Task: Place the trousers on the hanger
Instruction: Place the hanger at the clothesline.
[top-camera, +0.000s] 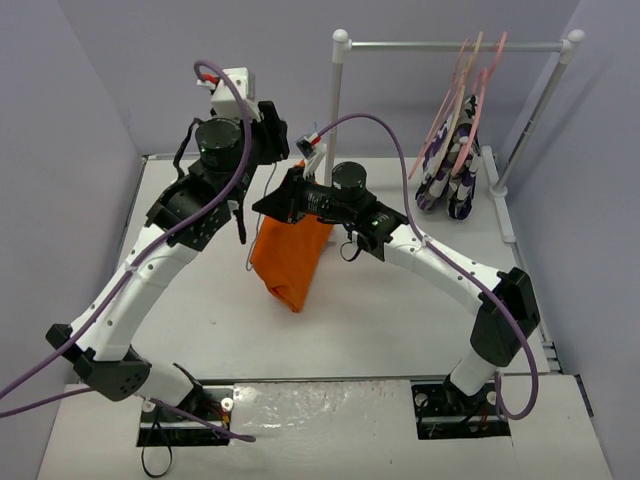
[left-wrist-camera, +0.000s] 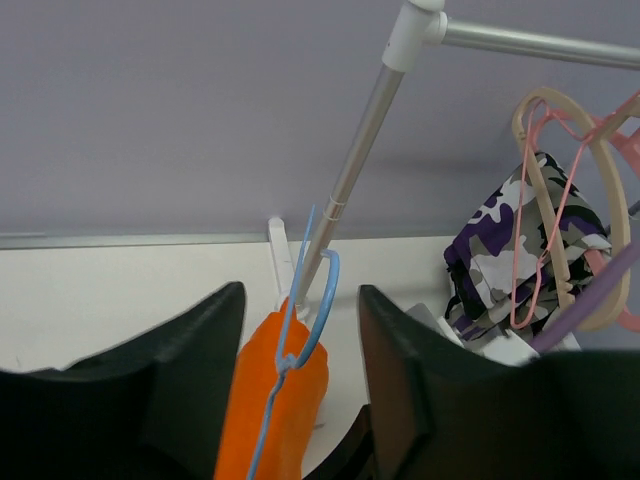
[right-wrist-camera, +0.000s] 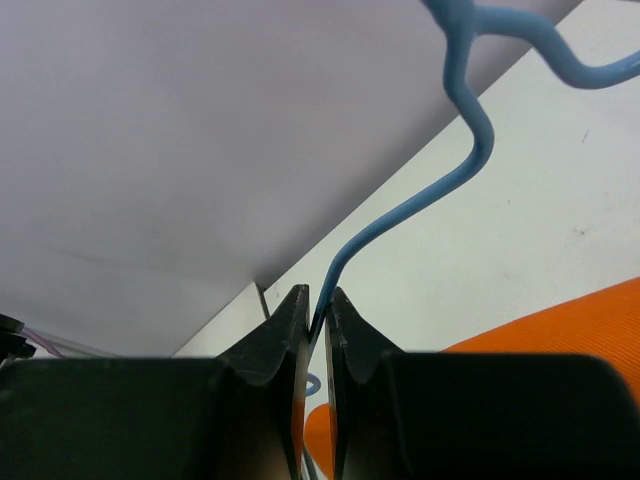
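Clothes rail (top-camera: 450, 45) stands at one o'clock.
Pink hangers (top-camera: 487, 80), a beige hanger (left-wrist-camera: 604, 190) and a camouflage-patterned garment (top-camera: 448, 185) hang there.

Our left arm (top-camera: 150, 270) arched up and forward, wrist high. Left gripper (left-wrist-camera: 300, 300) had jaws well apart, fingers (left-wrist-camera: 190, 370) clamping nothing. Our right arm (top-camera: 440, 265) reached inward, elbow bent, wrist near left wrist. Right gripper (right-wrist-camera: 316, 305) pinched tight on hanger (right-wrist-camera: 400, 215) wire; wire rose from between jaw tips.

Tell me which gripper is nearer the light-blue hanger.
Right. The right gripper is shut on the light-blue hanger; the left gripper stands open around it, not touching.
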